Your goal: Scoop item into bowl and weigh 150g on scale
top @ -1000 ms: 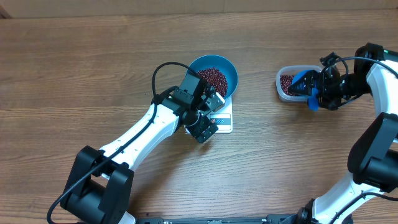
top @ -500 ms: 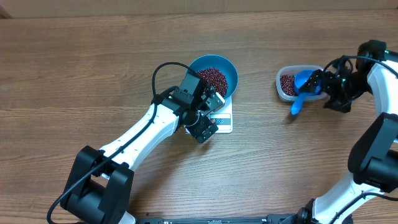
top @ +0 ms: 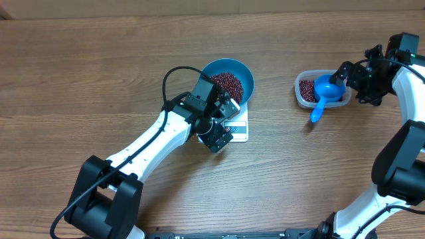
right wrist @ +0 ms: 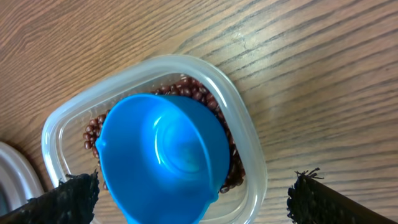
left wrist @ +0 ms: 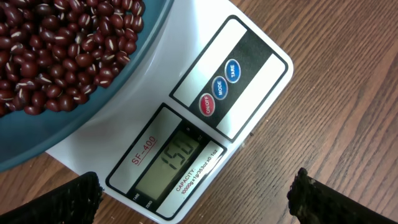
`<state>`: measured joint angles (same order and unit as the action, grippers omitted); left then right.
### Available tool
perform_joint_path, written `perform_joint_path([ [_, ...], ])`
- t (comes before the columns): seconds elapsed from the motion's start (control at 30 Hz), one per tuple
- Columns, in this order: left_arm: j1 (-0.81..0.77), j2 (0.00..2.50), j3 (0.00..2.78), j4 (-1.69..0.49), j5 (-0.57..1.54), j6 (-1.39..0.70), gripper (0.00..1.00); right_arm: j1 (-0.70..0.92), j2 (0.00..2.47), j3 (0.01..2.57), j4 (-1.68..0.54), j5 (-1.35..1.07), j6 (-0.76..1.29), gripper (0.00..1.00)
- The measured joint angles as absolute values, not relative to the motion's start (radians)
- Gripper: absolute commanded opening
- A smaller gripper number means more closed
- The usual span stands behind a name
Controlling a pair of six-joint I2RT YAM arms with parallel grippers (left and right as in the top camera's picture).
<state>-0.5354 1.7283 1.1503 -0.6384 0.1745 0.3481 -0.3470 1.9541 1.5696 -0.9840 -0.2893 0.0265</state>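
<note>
The blue bowl (top: 244,81) stands on the white scale (top: 239,130), heaped with dark red-brown beans (left wrist: 56,56). The scale's display (left wrist: 177,158) reads 150. My left gripper (left wrist: 199,202) hovers open just above the scale's front edge, holding nothing. To the right, more beans (top: 306,87) lie in a clear tub (top: 300,98). A small blue scoop (right wrist: 161,155) rests in it, its handle (top: 315,113) sticking out over the rim. My right gripper (right wrist: 199,199) is open above the tub's right end, with nothing gripped between its fingertips (right wrist: 323,199).
The wooden table (top: 99,66) stretches bare to the left and along the front. My left arm (top: 153,143) crosses the table diagonally from the lower left to the scale. The right arm (top: 405,133) comes in along the right edge.
My right gripper has drawn back to the right and away from the scoop. The scoop still rests with its cup in the tub. The left arm is unchanged.
</note>
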Motion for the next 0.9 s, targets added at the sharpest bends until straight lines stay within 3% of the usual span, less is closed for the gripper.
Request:
perform_joint_path([
  [0.9, -0.535, 1.728, 1.15, -0.752, 0.13, 0.306, 1.0, -0.347, 1.954, 1.57, -0.976, -0.283, 0.026, 1.0],
])
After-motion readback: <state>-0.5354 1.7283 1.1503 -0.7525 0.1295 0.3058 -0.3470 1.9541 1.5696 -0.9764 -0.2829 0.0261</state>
